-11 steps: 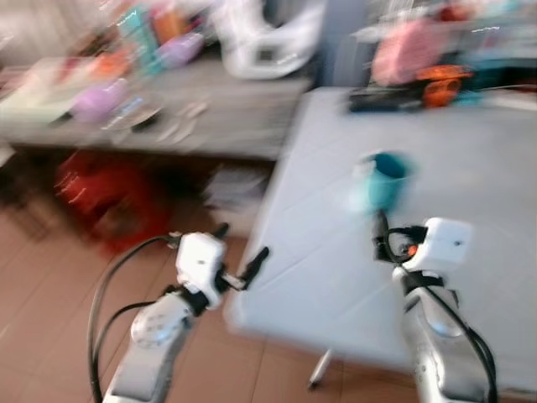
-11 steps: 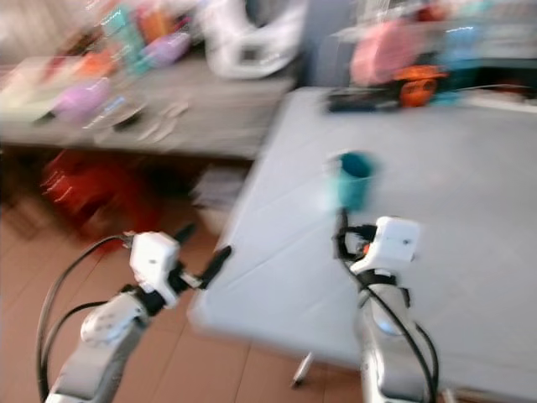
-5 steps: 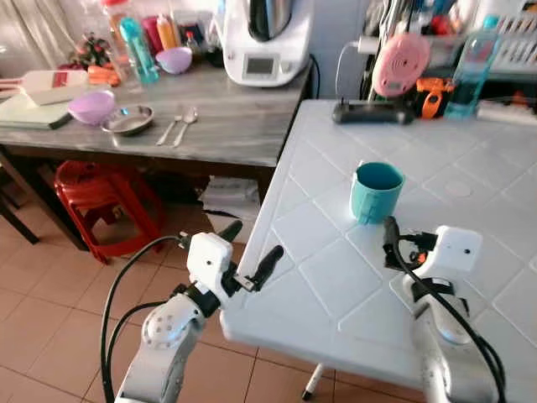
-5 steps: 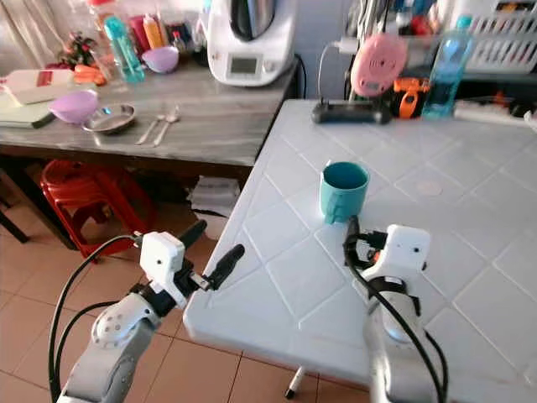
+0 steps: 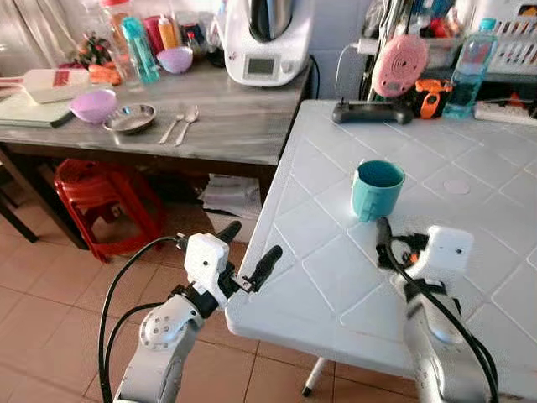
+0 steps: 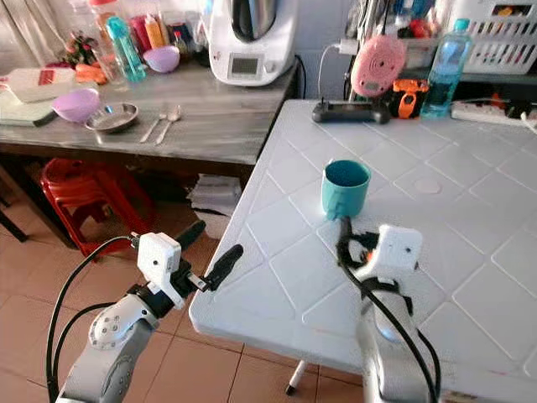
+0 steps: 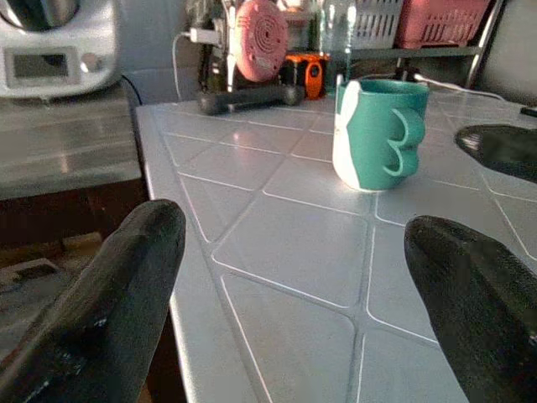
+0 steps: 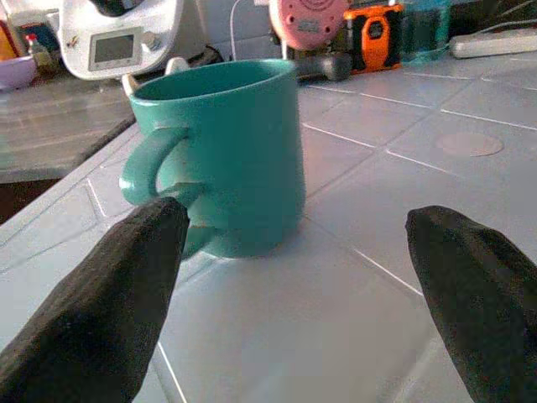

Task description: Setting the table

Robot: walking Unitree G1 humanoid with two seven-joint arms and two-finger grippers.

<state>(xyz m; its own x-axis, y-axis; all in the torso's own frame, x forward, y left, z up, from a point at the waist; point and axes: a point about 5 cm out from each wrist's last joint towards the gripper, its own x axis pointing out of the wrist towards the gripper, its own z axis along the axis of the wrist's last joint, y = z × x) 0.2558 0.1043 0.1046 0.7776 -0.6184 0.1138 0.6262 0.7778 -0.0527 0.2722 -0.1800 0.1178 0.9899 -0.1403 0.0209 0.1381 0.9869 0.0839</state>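
The two black fingers (image 8: 126, 311) of the right gripper (image 8: 289, 302) are spread wide and hold nothing; the teal mug (image 8: 226, 155) stands upright just in front of them, and one fingertip is close beside its handle, though I cannot tell if it touches. In the eye views the right gripper (image 5: 384, 239) is low over the white table (image 5: 336, 277), just behind the mug (image 5: 376, 189) on the robot's side; the mug is near the middle of the table's front part and its inside looks empty.

The fingers (image 7: 109, 285) of the left gripper (image 7: 294, 285) are also wide apart with nothing between them; this gripper (image 5: 249, 252) is in the air beside the left edge of the table, near its front corner, and points toward the mug.

Farther back on the table lie a white power strip (image 5: 373, 111), a pink round device (image 5: 399, 65) and a clear bottle (image 5: 468, 67); to the left is a grey counter (image 5: 226, 126) with a white kitchen machine (image 5: 267, 38), a purple bowl (image 5: 92, 106), a metal dish (image 5: 131, 118) and some cutlery (image 5: 180, 124); a red stool (image 5: 105, 201) stands under it on the tiled floor (image 5: 50, 319).
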